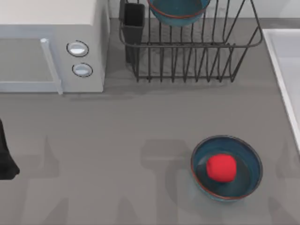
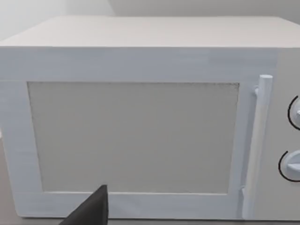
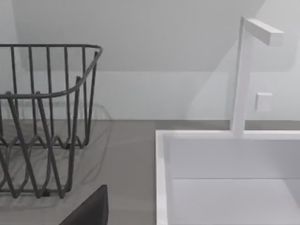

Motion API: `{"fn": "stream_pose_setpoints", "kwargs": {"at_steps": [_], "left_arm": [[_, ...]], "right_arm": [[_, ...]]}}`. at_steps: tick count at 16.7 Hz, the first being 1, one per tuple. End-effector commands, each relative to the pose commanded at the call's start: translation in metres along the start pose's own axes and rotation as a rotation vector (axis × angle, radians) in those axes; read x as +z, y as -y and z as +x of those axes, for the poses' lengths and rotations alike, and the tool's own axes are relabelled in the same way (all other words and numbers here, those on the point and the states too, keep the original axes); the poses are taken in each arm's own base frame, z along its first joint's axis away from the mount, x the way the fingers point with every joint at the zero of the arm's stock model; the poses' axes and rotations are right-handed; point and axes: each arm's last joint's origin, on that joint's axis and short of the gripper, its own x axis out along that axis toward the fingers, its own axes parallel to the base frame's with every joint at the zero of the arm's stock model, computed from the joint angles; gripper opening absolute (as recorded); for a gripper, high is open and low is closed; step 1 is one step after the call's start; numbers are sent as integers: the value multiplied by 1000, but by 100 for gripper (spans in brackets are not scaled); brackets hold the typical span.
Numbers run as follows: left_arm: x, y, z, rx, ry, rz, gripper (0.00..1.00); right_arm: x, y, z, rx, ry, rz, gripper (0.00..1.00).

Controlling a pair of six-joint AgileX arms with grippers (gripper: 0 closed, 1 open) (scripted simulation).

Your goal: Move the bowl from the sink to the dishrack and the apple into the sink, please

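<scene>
A teal-blue bowl (image 1: 227, 168) sits on the grey desk (image 1: 117, 140) toward the top view's lower right, and the red apple (image 1: 221, 167) lies inside it, a little left of the bowl's middle. The sink (image 1: 286, 70) runs along the right edge of the desk, its pale rim just to the right of that bowl but apart from it; in the right wrist view the basin (image 3: 225, 187) is seen from the side with a white tap (image 3: 246, 70) standing on its far rim.

The dishrack (image 1: 192, 51) stands at the far side of the desk, between the microwave (image 1: 51, 47) and the sink. A second bowl (image 1: 179, 11) of the same teal glaze rests in the rack near its back, cut off by the top edge of the view. The rack's dark cutlery cup (image 1: 133, 26) is at its left corner, next to the microwave. The right wrist view shows the rack's wire end (image 3: 42, 117) beside the sink, with bare desk between them.

The left arm (image 1: 5, 157) is a dark shape at the left edge of the top view, well away from both bowls. The left wrist view faces the microwave door (image 2: 133, 138) and its handle (image 2: 255, 145), with a dark gripper tip (image 2: 91, 211) at the lower edge. A similar dark tip (image 3: 89, 208) shows in the right wrist view. Whether either gripper is apart or together, I cannot tell
</scene>
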Motion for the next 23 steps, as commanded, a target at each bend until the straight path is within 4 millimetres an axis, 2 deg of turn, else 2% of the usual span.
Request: {"fn": "stream_pose_setpoints", "kwargs": {"at_steps": [18, 20, 23], "left_arm": [[0, 0, 0, 0, 0, 0, 100], [0, 0, 0, 0, 0, 0, 100], [0, 0, 0, 0, 0, 0, 100]], "right_arm": [[0, 0, 0, 0, 0, 0, 100], [6, -1, 0, 12, -25, 14, 100], [29, -8, 3, 61, -124, 63, 100]]}}
